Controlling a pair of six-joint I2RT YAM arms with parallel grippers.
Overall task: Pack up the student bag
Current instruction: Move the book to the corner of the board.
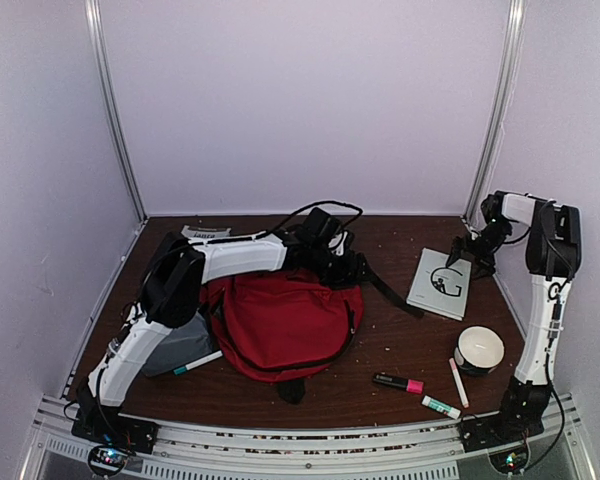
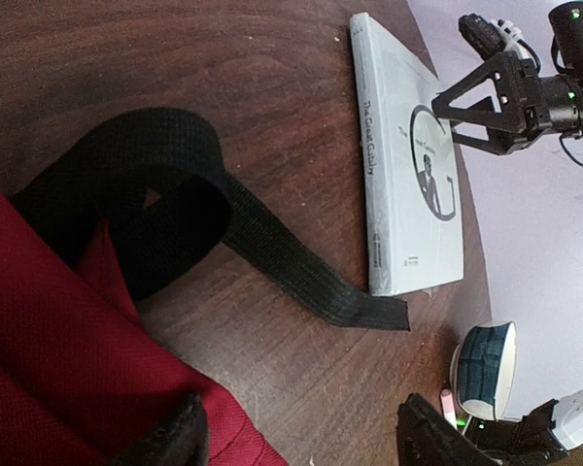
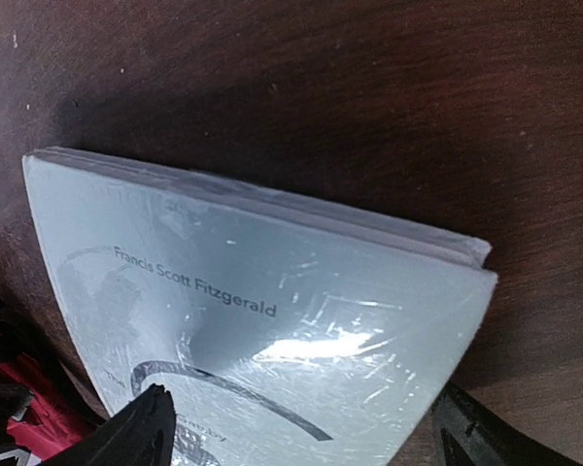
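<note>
Student bag (image 1: 280,325) lies flat on the tabletop (image 1: 400,350), centre-left, just right of the left arm. Its outline runs wider left to right than near to far; which end is the top cannot be told. One black strap (image 2: 272,252) trails from its far right corner, tip just beside the book (image 1: 438,283). Left gripper (image 1: 342,264) hangs above the bag's far edge, fingers spread, empty. Right gripper (image 1: 468,252) sits over the book's far end, fingers wide apart, gripping nothing
</note>
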